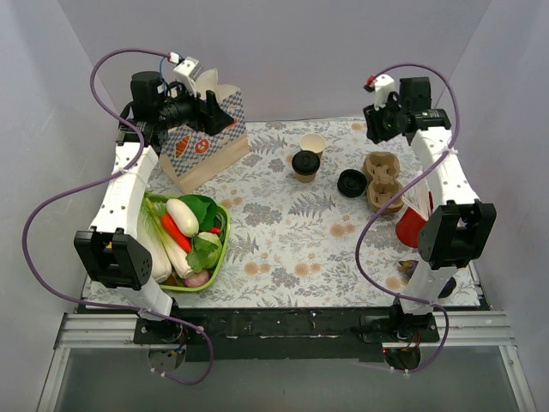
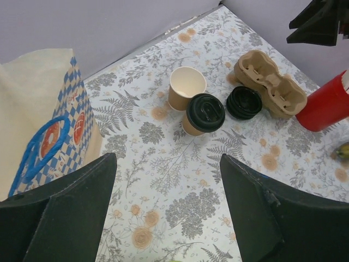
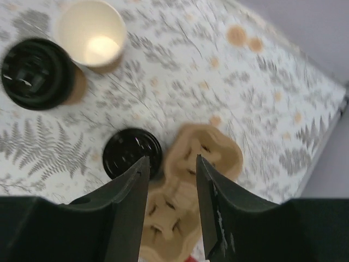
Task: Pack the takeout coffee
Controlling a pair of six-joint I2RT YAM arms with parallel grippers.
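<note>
Leftmost, a blue-checked paper bag (image 1: pixel 206 142) is seen standing open at the far edge of the table (image 1: pixel 292 240), with a green basket of vegetables (image 1: pixel 225 240) set nearer the arm bases. The left gripper (image 2: pixel 168 161) is held up beside the bag, its jaws spread wide with nothing between them. Toward the middle, the takeout coffee (image 2: pixel 205 113) is found upright on the patterned cloth with its black lid on, just beside a second, open cup (image 2: pixel 187 87). A loose black lid (image 2: pixel 244 102) lies further right, at the edge of the cardboard carrier (image 3: pixel 221 155). The right gripper (image 3: pixel 172 160) is poised above that carrier, its jaws roughly half parted and empty. A red cup (image 1: pixel 412 227) is placed right of the carrier. Taking hold of the carrier is judged to be the step in hand. For this the jaws are best lowered straight over the raised ridge between the two holes and closed only once the ridge is fully bracketed. The loose lid should be kept clear of the left finger, since a nudge could slide it toward the cups.
</note>
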